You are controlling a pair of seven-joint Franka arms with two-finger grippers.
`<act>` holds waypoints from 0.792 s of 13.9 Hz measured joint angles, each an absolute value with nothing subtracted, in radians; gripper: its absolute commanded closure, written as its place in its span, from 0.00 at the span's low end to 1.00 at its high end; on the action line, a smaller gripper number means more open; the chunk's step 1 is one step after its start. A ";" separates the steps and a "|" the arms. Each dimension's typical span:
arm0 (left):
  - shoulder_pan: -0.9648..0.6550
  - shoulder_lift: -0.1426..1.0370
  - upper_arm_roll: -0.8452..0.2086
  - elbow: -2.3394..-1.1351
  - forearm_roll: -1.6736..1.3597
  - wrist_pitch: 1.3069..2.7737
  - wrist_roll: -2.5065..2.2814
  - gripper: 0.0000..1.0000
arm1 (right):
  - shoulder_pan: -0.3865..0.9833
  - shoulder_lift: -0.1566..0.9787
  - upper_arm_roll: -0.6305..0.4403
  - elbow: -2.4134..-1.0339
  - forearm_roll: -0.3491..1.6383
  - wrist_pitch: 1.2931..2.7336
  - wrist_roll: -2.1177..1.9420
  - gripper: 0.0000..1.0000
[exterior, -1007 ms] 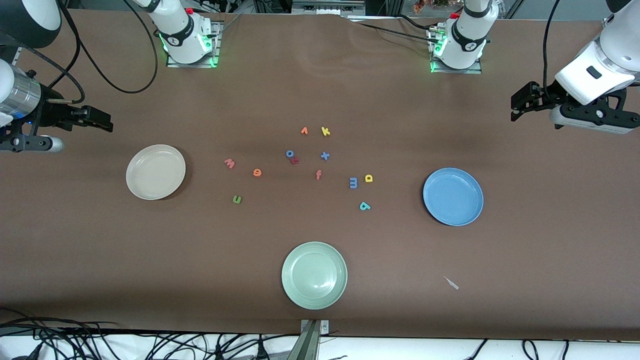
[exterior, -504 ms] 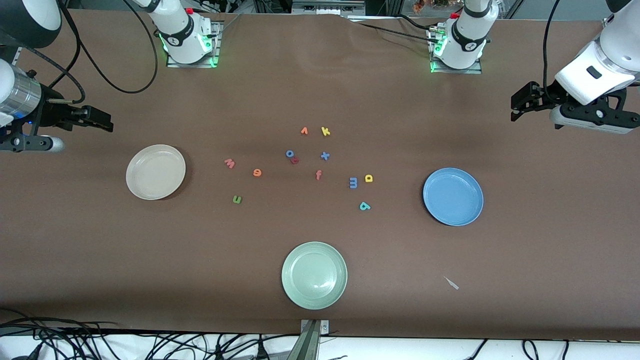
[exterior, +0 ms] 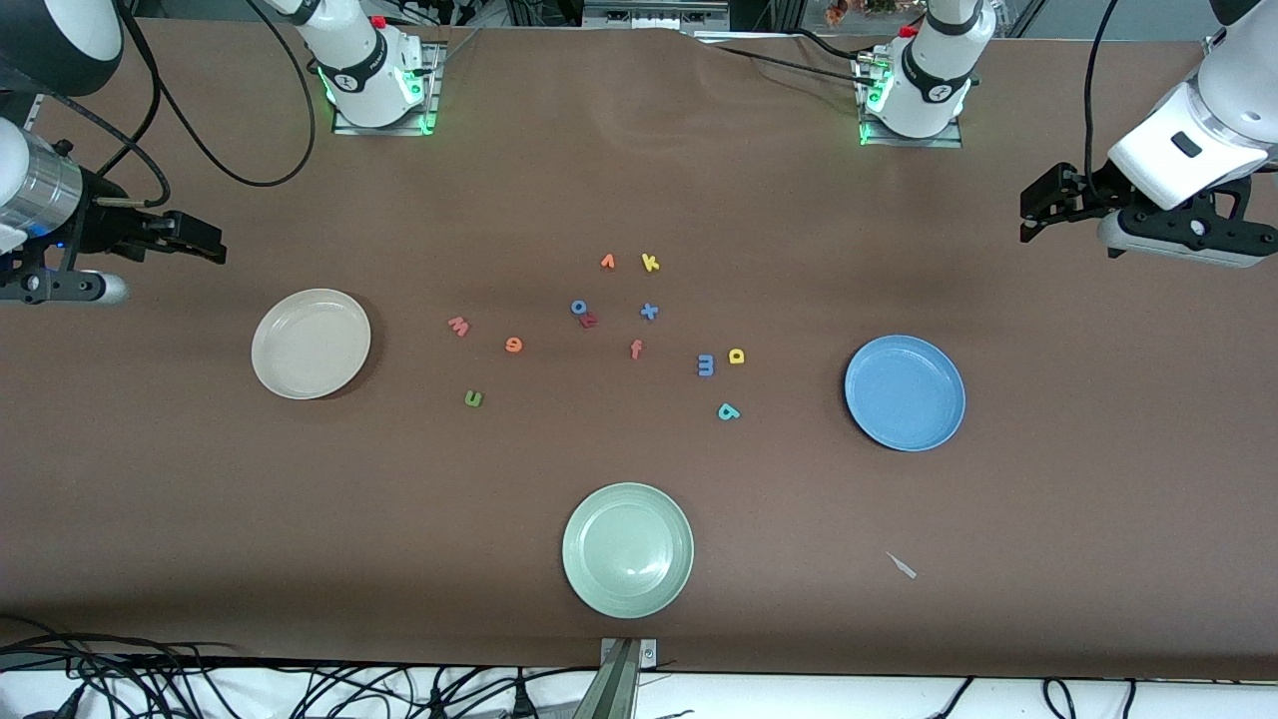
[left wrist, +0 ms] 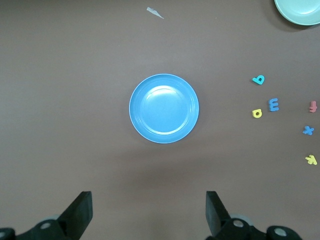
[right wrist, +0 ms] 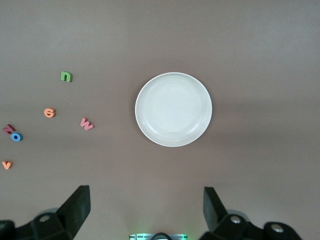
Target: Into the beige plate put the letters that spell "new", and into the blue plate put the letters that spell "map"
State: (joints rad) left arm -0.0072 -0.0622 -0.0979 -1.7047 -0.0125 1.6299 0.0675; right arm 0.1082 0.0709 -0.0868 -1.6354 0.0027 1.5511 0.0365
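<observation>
The beige plate (exterior: 311, 344) (right wrist: 173, 109) lies empty toward the right arm's end of the table. Beside it lie the pink w (exterior: 458, 326) (right wrist: 86, 123), orange e (exterior: 513, 345) (right wrist: 49, 113) and green n (exterior: 473, 398) (right wrist: 66, 76). The blue plate (exterior: 905, 392) (left wrist: 164, 108) lies empty toward the left arm's end, with the blue m (exterior: 705, 364) (left wrist: 273, 104), yellow a (exterior: 737, 356) (left wrist: 257, 113) and teal p (exterior: 728, 410) (left wrist: 258, 79) beside it. My right gripper (exterior: 215, 248) (right wrist: 146, 207) hangs open high over the table near the beige plate. My left gripper (exterior: 1028, 215) (left wrist: 149, 210) hangs open near the blue plate. Both hold nothing.
A pale green plate (exterior: 627, 549) sits nearest the front camera. Other letters lie mid-table: orange v (exterior: 607, 262), yellow k (exterior: 650, 263), blue o (exterior: 578, 307), blue x (exterior: 649, 312), red f (exterior: 636, 349). A white scrap (exterior: 902, 565) lies nearer the camera than the blue plate.
</observation>
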 measured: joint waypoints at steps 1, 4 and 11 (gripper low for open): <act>-0.007 -0.062 -0.098 -1.705 -0.013 1.630 0.068 0.00 | 0.108 0.071 -0.087 -1.635 0.003 1.551 0.036 0.00; -0.007 -0.062 -0.098 -1.705 -0.013 1.630 0.068 0.00 | 0.107 0.071 -0.088 -1.636 0.003 1.551 0.037 0.00; -0.007 -0.062 -0.098 -1.705 -0.013 1.630 0.068 0.00 | 0.106 0.074 -0.091 -1.636 0.003 1.561 0.037 0.00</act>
